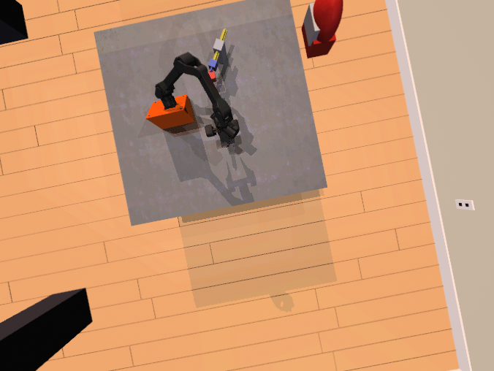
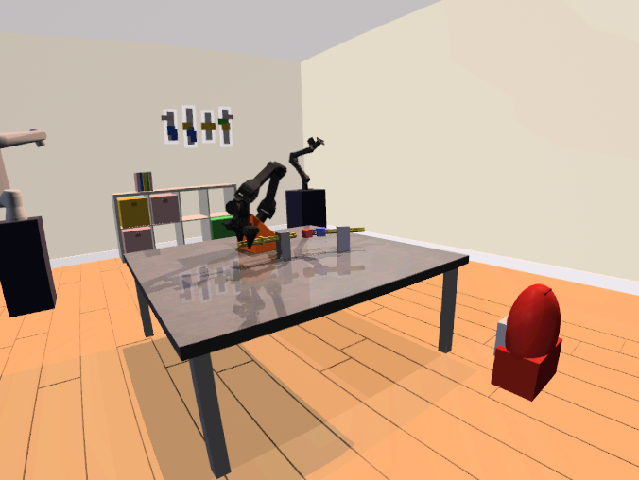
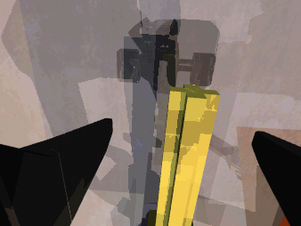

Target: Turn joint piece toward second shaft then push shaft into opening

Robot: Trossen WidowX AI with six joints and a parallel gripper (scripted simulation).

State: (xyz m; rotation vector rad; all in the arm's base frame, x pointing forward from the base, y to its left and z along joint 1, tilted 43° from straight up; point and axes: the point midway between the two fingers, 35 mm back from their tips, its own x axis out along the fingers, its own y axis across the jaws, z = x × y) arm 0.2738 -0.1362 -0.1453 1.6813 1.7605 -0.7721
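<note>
The fixed yellow shaft (image 1: 223, 35) (image 2: 356, 230) passes through its grey block (image 1: 218, 44) (image 2: 342, 238). At its end are a blue hinge part (image 1: 213, 63) (image 2: 320, 231) and the red joint piece (image 1: 212, 76) (image 2: 306, 232). The second yellow shaft (image 2: 264, 240) (image 3: 191, 165) runs through its own block (image 2: 284, 247); a gap shows between its end and the red piece. My gripper (image 2: 250, 242) (image 3: 181, 131) is open and empty, over the shaft's outer part. In the wrist view the shaft lies between the spread fingers, touching neither. In the top view the arm hides this shaft; the red opening is too small to judge.
The arm's orange base (image 1: 171, 115) (image 2: 258, 240) stands on the grey table (image 1: 279, 159) (image 2: 319, 288), beside the second shaft. The arm arches over from the base. A red egg-shaped object (image 1: 328, 17) (image 2: 534, 319) stands off the table.
</note>
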